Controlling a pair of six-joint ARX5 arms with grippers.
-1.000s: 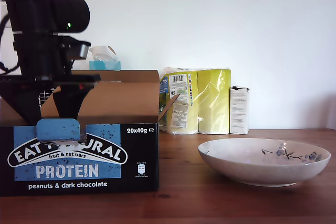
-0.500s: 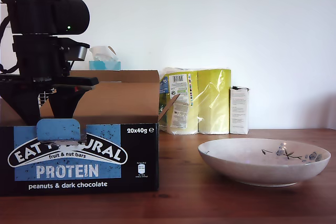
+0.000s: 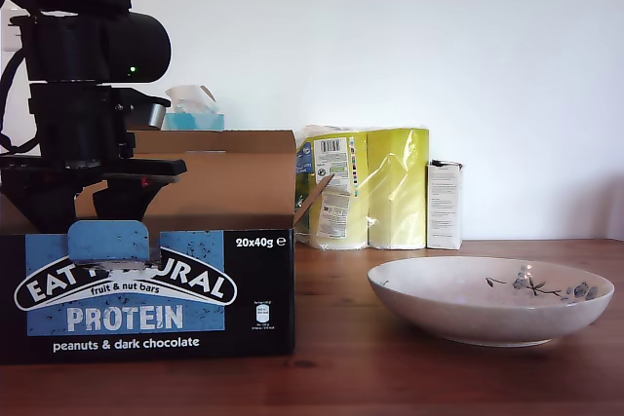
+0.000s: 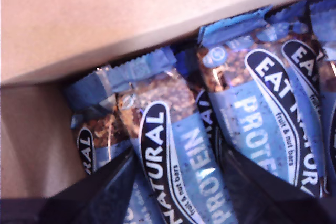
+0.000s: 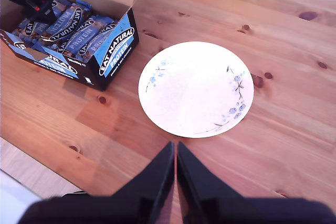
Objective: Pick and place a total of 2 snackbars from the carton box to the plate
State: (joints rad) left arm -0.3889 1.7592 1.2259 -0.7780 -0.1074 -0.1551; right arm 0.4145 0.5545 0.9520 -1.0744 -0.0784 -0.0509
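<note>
Exterior, surface: brown wooden table (image 3: 390, 377), plain white wall behind.
Exterior, box: carton box (image 3: 146, 289) at the view's left, black and blue front, brown flaps up.
Exterior, plate: plate (image 3: 490, 299) at the view's right, white, dark sprig inside, no bars on it.
Exterior, background: yellow paper-roll pack (image 3: 366, 187), small white box (image 3: 445, 205), tissue box (image 3: 193, 114).
Exterior, arm: black, reaching down into the carton box.
First wrist: snackbars (image 4: 181, 156) packed inside the carton, shiny blue and dark wrappers; my first gripper (image 4: 176, 187) spread, one bar between the fingers.
Second wrist: my second gripper (image 5: 175, 169) pressed together, high above the table near the plate (image 5: 196, 88); open carton box (image 5: 113, 51) beside the plate.
</note>
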